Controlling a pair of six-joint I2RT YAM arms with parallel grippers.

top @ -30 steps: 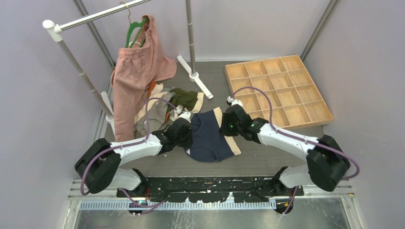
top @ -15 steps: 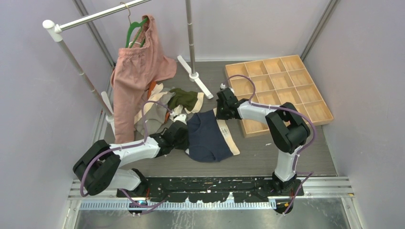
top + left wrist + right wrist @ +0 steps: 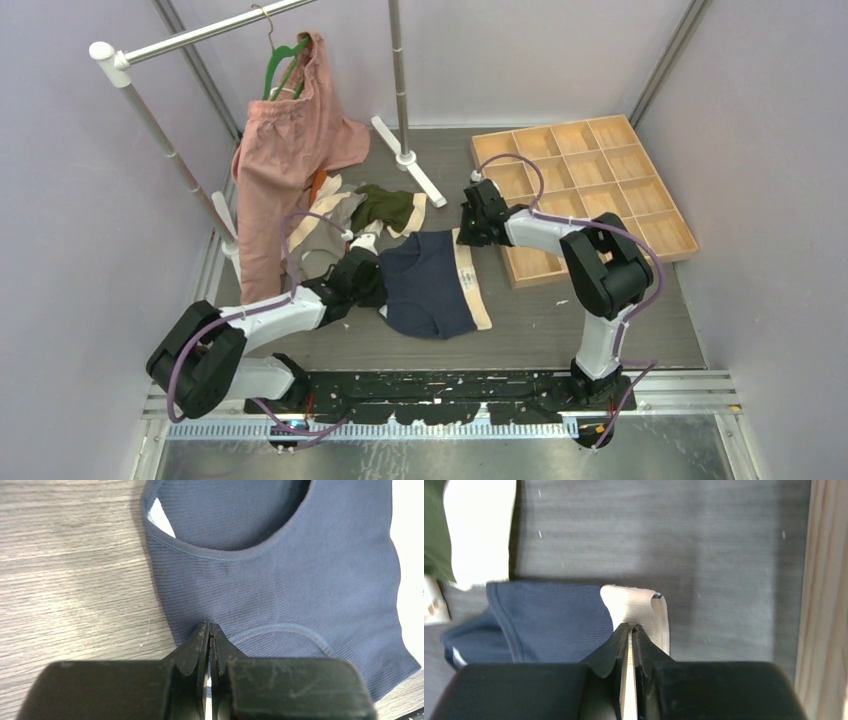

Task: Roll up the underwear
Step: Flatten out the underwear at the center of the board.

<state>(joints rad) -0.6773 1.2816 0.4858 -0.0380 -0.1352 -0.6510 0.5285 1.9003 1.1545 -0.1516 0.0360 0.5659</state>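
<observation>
left gripper point(image 3: 374, 286): closed, pinching the left hem of the navy underwear point(image 3: 428, 285), which lies flat mid-table. the garment extends rightward from this gripper. its cream waistband point(image 3: 472, 285) runs near-to-far along its right side. right gripper point(image 3: 466, 234): closed on the waistband's far corner. both arms already hold it. no legible brand or label.

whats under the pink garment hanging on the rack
A heap of underwear lies below its hem: cream waistbands, an olive green pair, a strip of orange. The pink garment covers the heap's left side, so the number of pairs cannot be told.
</observation>
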